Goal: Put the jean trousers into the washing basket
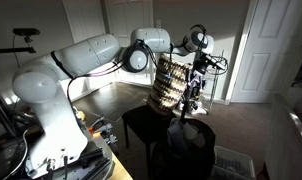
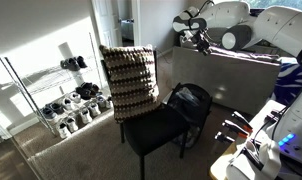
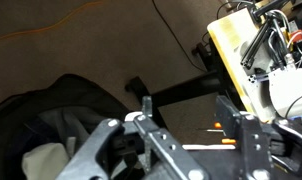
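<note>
- Beside the black chair (image 1: 141,125), in an exterior view, the basket (image 1: 196,137) stands on the floor with its mouth up. The gripper (image 1: 197,88) hangs well above it, pointing down. In my judgement that height keeps it clear of the rim and of the woven throw (image 1: 171,85) draped over the chair back. The jeans can be made out here.
- In an exterior view from another side, the basket (image 2: 194,103) sits just beside the chair (image 2: 151,128); whether they touch cannot be told. The gripper (image 2: 198,40) is high above the basket. The woven throw (image 2: 128,78) hangs upright on the chair back. A shoe rack (image 2: 66,100) stands well apart, by the wall. Pale grey-blue cloth shows inside the basket.
- In the wrist view, the camera looks down into the basket (image 3: 31,100), which lies a little to one side of the tool.
- The jeans (image 3: 51,150) lie inside it as a crumpled heap of grey-blue folds with a pale patch uppermost.
- Bundled this way, they show no long axis and point no particular way; the legs cannot be traced.
- The gripper (image 3: 176,140) appears released, its fingers spread with nothing between them, though the picture is blurred.
- Judged from this, the garment is in place.
</note>
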